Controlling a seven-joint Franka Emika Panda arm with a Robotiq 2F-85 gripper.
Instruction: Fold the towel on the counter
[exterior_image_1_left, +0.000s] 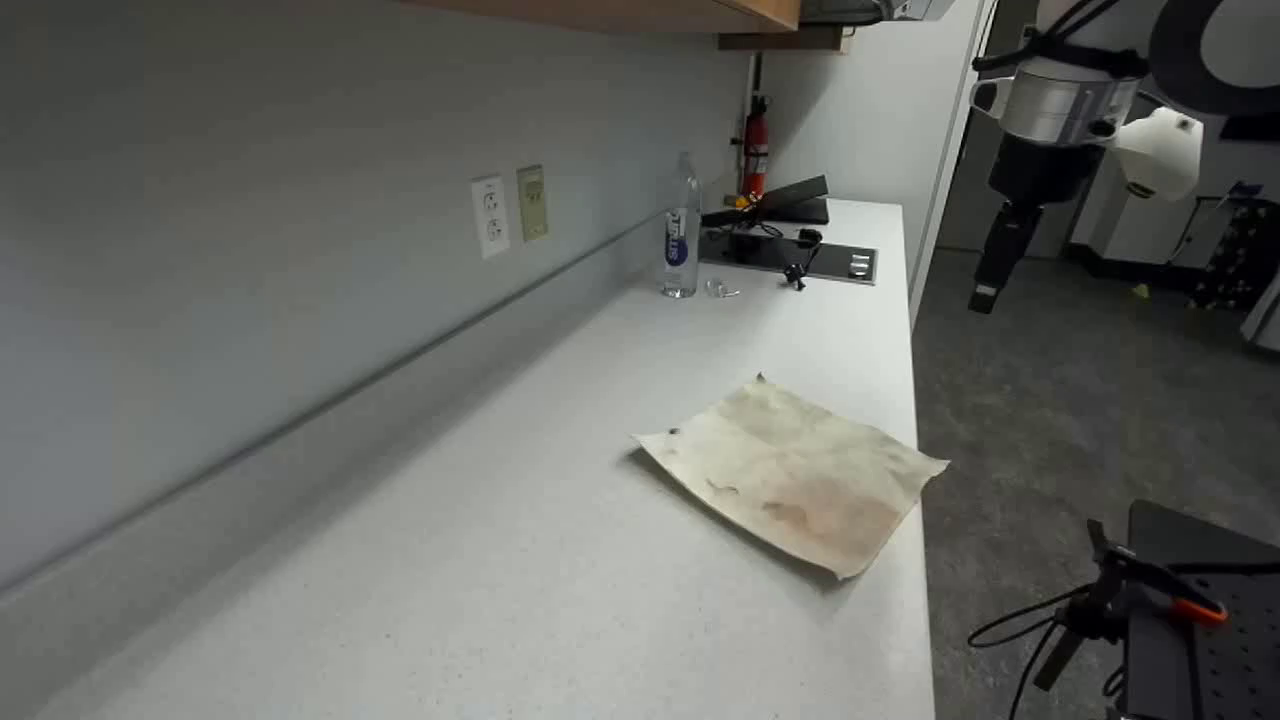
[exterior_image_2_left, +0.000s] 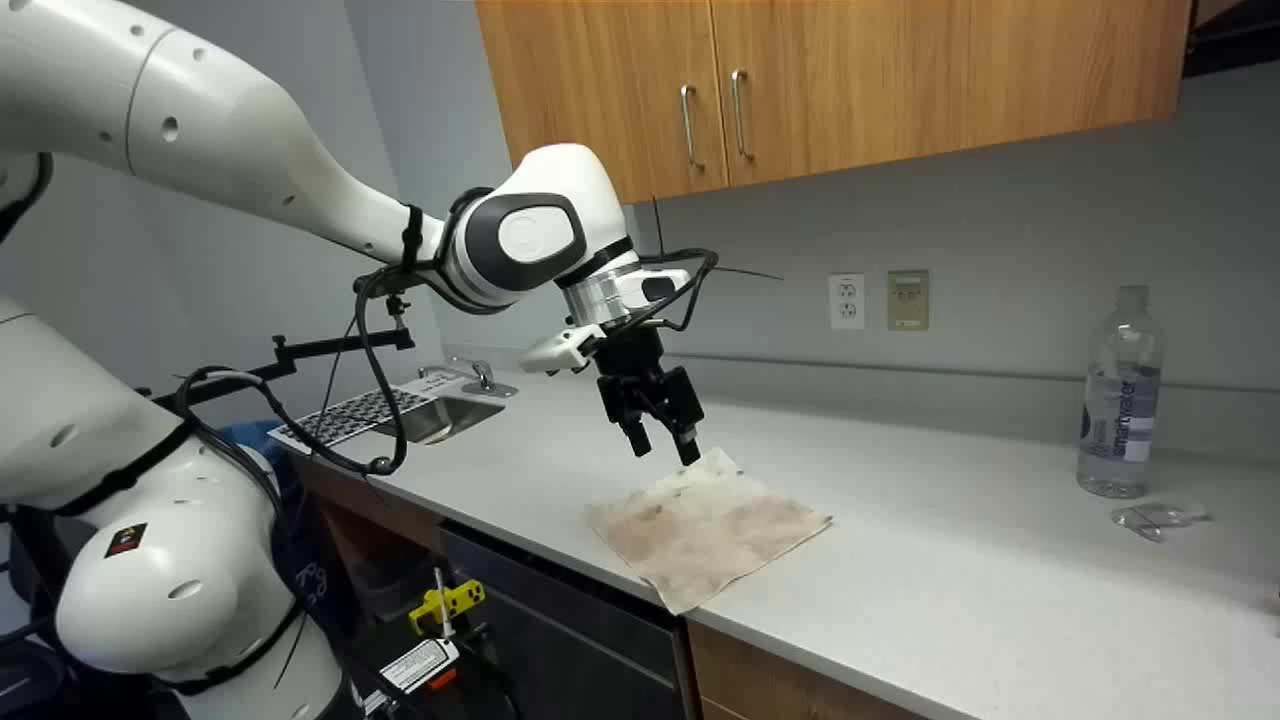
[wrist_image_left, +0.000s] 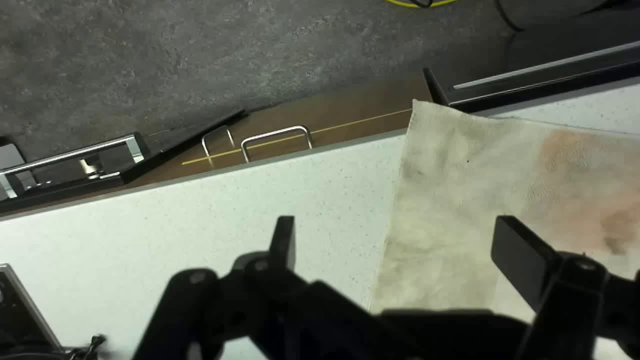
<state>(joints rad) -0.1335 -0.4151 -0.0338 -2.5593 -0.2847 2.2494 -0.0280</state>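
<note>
Currently — arm (exterior_image_2_left: 300, 165) outstretched; gripper (exterior_image_2_left: 664, 453) angled downward — spread wide; towel (exterior_image_2_left: 712, 535) below, unfolded

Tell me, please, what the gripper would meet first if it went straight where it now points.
Probably the towel, near its edge, or possibly the counter beside it. In the wrist view, the open gripper frames that edge; depth is unclear.

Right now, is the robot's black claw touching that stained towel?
Apart. An exterior view shows it: the gripper hangs in the air, with a clear gap between it and the towel.
</note>
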